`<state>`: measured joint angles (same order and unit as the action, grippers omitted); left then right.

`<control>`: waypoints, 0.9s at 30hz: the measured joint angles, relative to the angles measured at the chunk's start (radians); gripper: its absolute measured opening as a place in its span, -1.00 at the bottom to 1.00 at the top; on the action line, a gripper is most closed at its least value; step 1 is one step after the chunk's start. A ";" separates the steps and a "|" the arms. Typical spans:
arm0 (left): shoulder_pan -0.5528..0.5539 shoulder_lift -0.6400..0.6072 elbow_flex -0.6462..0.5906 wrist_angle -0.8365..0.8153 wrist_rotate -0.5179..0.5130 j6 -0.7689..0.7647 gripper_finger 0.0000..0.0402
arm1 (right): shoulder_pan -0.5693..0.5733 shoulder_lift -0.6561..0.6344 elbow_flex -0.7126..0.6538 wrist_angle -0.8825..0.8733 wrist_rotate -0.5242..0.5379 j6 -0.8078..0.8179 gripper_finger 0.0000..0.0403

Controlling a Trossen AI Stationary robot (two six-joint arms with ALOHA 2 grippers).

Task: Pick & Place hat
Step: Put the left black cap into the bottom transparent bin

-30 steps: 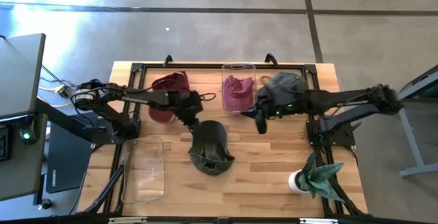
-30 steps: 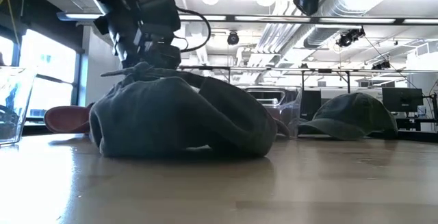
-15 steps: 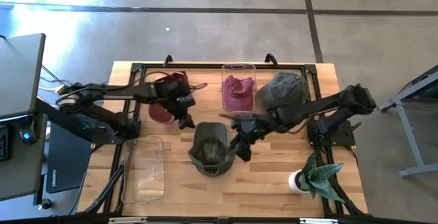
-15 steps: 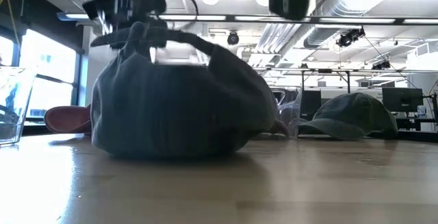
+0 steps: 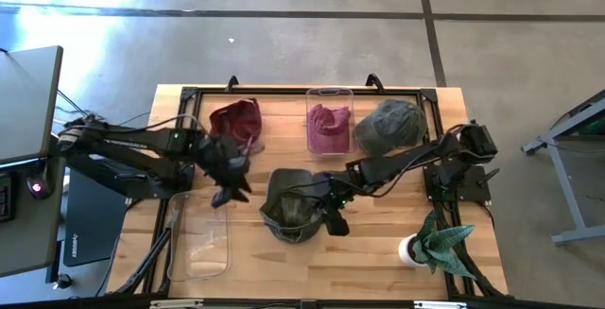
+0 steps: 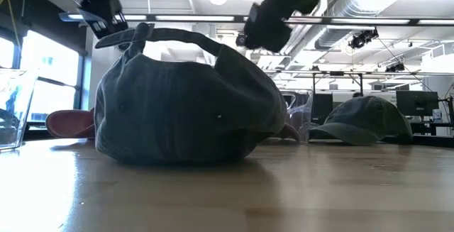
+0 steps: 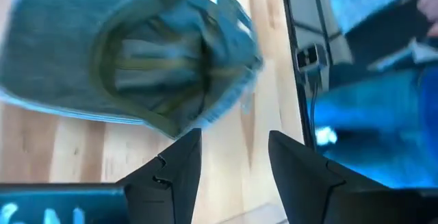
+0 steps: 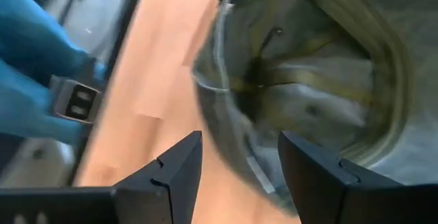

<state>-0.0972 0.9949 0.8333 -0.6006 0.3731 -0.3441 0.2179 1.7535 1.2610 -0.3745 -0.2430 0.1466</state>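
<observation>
The left end effector [image 5: 230,194] has drawn back, fingers apart and empty. The right end effector [image 5: 333,216], also parted and empty, has reached the upturned hat [image 5: 291,205] lying between them on the desk [image 5: 369,252].

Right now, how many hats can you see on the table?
4. A dark green hat lies upside down in the middle, a maroon hat at the back left, a pink hat in the clear bin, a gray-green hat at the back right.
</observation>
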 joint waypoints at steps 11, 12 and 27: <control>-0.207 0.139 -0.001 0.037 -0.183 -0.176 -0.18 | -0.020 0.134 0.000 0.115 -0.178 -0.152 -0.39; -0.207 0.146 -0.001 0.039 -0.182 -0.203 -0.18 | -0.021 0.135 0.000 0.115 -0.178 -0.150 -0.47; -0.205 0.147 0.207 -0.203 -0.414 -0.314 -0.63 | -0.122 0.034 0.037 0.190 -0.341 -0.013 -0.97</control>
<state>-0.3019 1.1416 1.0399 -0.8037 -0.0413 -0.6584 0.0962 1.7875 1.2977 -0.1841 -0.5841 0.1339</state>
